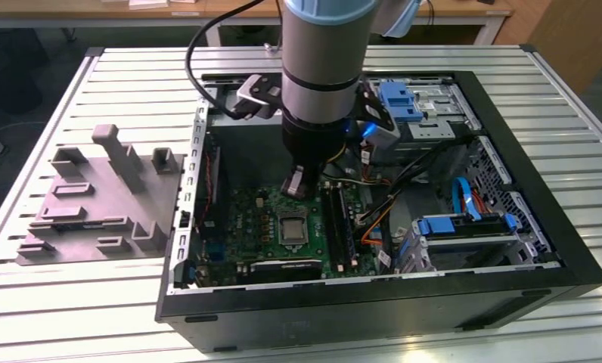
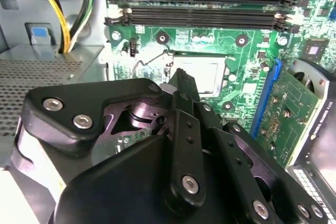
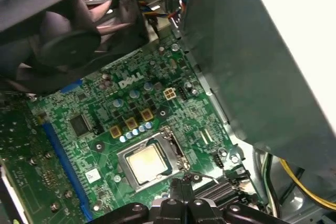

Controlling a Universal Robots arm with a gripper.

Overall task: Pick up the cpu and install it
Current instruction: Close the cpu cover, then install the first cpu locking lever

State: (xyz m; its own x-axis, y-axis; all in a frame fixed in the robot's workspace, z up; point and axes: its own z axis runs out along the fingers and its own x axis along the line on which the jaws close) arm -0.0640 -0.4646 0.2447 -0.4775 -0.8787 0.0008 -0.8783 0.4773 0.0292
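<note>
End effector [image 1: 299, 184]: hovering low inside the open computer case [image 1: 543, 227], above the green motherboard [image 1: 256, 219]; fingers drawn together, nothing seen between them.
Cpu [image 3: 145, 162]: seated flat in the metal-framed socket [image 3: 157, 145], beige square top showing in the first wrist view.
Key relation: cpu just beyond the fingertips, slightly below and ahead of them; square part, so no long axis to speak of.
Neighbours: memory slots [image 2: 202, 4] on the far side of the socket in the second wrist view.
Off to the side: grey fixture tray [image 1: 94, 200] on the slatted tabletop [image 1: 69, 302], at the exterior view's left.
</note>
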